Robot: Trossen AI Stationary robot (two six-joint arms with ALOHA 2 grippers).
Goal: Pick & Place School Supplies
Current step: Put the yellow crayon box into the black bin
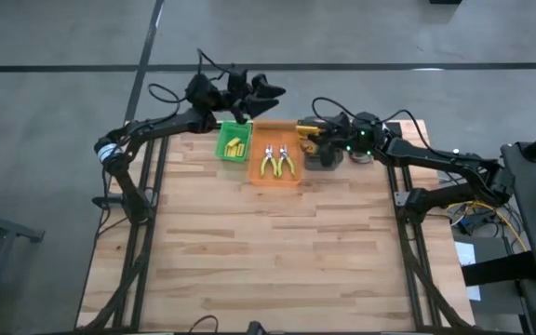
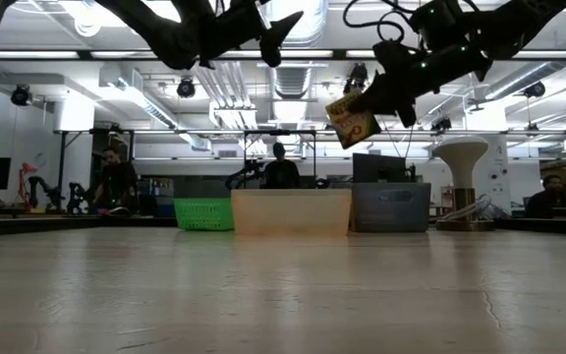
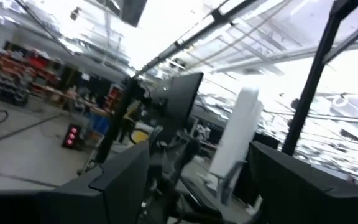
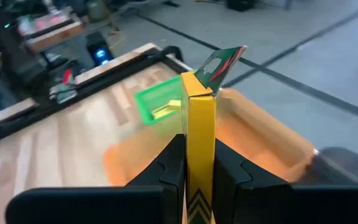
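Holding a crayon box (image 4: pixel 201 134) pinched flat between the fingers of my right gripper (image 4: pixel 199 163), I have it lifted well clear of the table (image 1: pixel 277 251), with the box's torn flap sticking up beyond my fingertips. Under that gripper sits the black tray (image 1: pixel 322 155); the orange tray (image 1: pixel 276 177) with two pliers (image 1: pixel 277 161) is just beside it, and the green tray (image 1: pixel 221 149) with yellow blocks (image 1: pixel 235 146) lies beyond that. I judge this to be the carry stage: the box is picked, not yet placed. The next move calls for settling over the right tray, lowering, and then letting go; which tray the box belongs in I cannot tell.

My left gripper (image 1: pixel 261 91) hangs with its fingers spread wide, holding nothing, out past the green tray's far edge.

From above, my right gripper hides most of the black tray, so its contents are unclear. My left wrist camera sees only the room.
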